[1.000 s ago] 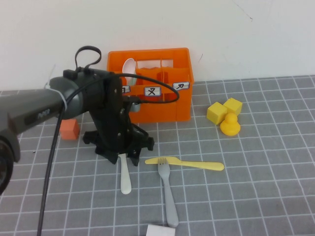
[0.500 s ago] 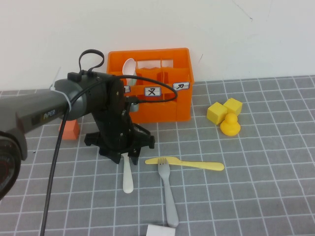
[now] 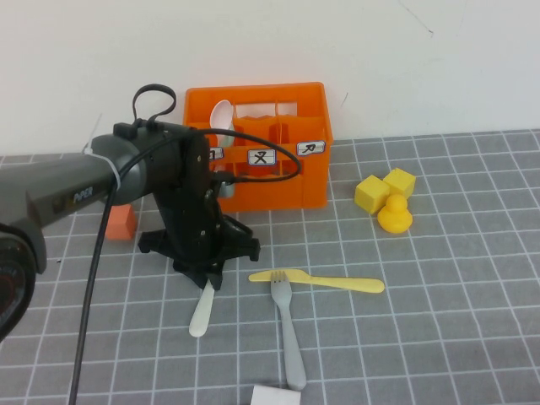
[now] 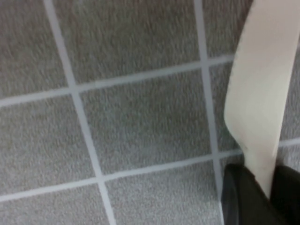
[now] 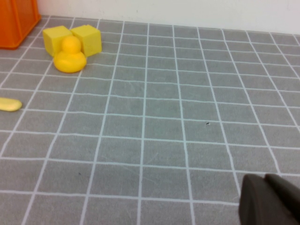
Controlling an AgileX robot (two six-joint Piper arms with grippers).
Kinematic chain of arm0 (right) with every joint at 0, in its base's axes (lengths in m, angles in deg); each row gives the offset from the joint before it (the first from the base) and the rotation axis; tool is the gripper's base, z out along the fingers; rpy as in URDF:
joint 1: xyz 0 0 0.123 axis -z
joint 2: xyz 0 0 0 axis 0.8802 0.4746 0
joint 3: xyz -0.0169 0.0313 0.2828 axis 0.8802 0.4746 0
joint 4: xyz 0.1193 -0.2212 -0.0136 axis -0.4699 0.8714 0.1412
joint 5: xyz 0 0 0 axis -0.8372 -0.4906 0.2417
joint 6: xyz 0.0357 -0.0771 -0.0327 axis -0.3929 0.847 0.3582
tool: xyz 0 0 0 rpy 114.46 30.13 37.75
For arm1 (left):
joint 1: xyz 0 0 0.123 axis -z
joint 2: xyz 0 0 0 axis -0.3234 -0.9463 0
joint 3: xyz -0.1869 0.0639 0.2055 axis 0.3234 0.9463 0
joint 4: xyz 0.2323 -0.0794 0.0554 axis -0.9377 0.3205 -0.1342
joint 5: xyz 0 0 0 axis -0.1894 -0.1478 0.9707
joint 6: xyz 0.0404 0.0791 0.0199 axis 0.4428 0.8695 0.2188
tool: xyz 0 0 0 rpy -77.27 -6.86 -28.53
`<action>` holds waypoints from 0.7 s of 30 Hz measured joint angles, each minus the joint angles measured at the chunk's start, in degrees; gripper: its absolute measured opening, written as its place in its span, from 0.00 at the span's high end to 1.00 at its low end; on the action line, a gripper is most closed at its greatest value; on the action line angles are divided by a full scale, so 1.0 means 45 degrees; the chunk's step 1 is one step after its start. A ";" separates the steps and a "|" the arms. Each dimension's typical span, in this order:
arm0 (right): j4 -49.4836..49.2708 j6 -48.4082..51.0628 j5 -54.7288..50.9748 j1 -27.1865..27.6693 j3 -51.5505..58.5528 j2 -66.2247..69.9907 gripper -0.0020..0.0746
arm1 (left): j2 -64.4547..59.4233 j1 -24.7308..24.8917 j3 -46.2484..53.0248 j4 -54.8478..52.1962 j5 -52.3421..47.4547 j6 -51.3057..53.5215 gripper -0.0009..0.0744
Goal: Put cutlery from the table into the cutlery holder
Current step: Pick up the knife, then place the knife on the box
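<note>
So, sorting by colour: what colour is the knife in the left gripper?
White knife, pinched by the left gripper; clearest in the high view.

Robot test bench, lab-style setup.
Grid-lined grey table [image 3: 472, 253], bare white wall [image 3: 253, 42], toy duck [image 3: 394, 213] as prop.

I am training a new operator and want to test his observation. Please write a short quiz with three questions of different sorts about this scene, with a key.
1. True or false: the left gripper is closed on the white knife.
2. Which piece lies across the tines of the grey fork? A) white spoon B) pale yellow knife C) orange cube
3. What stands already in the cutlery holder?

Key: 1 true. 2 B. 3 The white spoon. The right gripper, shut, waits well over the table, right of the yellow duck.
</note>
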 joint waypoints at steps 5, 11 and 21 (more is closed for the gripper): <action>0.0000 0.0000 0.0000 0.0000 0.0000 0.0000 0.98 | 0.0025 0.0000 0.0000 0.0275 -0.0400 0.0658 0.87; 0.0000 0.0000 0.0000 0.0000 0.0000 0.0000 0.98 | 0.0541 0.0000 0.0080 0.0630 -0.1286 0.1607 0.87; 0.0000 0.0000 0.0000 0.0000 0.0000 0.0000 0.98 | 0.3946 0.0000 0.2356 0.0630 -0.0080 0.2055 0.87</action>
